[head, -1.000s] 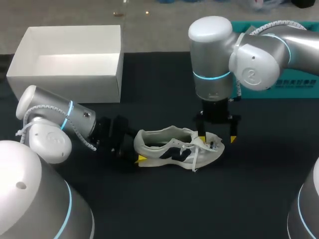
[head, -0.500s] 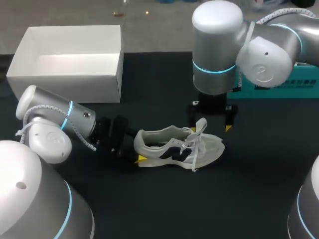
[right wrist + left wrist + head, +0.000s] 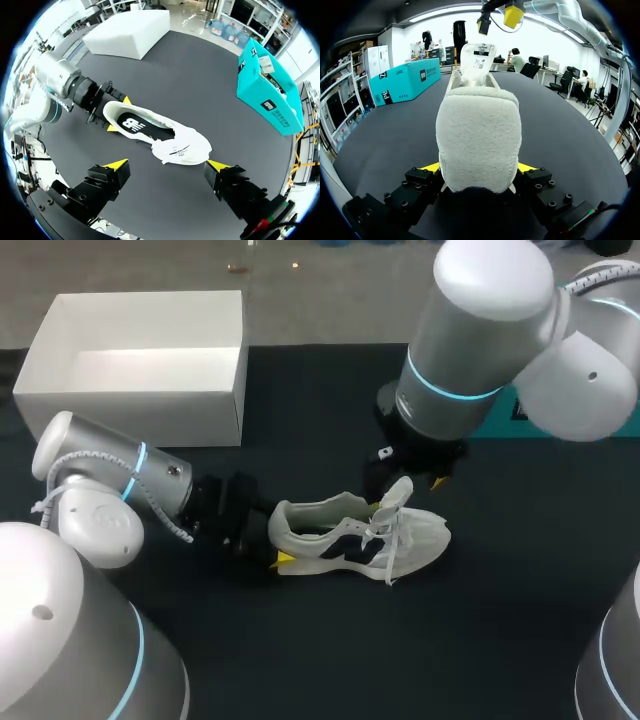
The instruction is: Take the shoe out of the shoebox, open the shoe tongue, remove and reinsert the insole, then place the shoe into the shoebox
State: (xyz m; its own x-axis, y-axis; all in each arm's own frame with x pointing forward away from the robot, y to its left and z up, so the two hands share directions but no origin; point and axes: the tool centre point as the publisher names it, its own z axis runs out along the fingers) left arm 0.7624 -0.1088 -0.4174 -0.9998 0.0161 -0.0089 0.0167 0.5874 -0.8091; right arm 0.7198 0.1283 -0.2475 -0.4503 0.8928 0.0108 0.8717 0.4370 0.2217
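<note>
Shoe (image 3: pixel 355 535) upright on the black bench (image 3: pixel 520 590), outside the white shoebox (image 3: pixel 140 390).
Left hand (image 3: pixel 477 169) low on the bench, clenched on the shoe's heel from both sides. Right hand (image 3: pixel 167 165) released, fingers wide, hanging over the toe end; tongue stands raised, insole in place. Teal box (image 3: pixel 267 95) on the bench's far right.

The shoe (image 3: pixel 355 535) lies mid-table, its heel end blocked by the left gripper (image 3: pixel 477 169) clamped on it. The right gripper (image 3: pixel 167 165), fingers spread wide, hangs over the raised tongue (image 3: pixel 398 495). Bare table (image 3: pixel 330 640) borders the shoe's near side and toe. An open-topped shoebox (image 3: pixel 150 410) fills the far left corner, and a teal box (image 3: pixel 267 95) sits at the far right edge.
</note>
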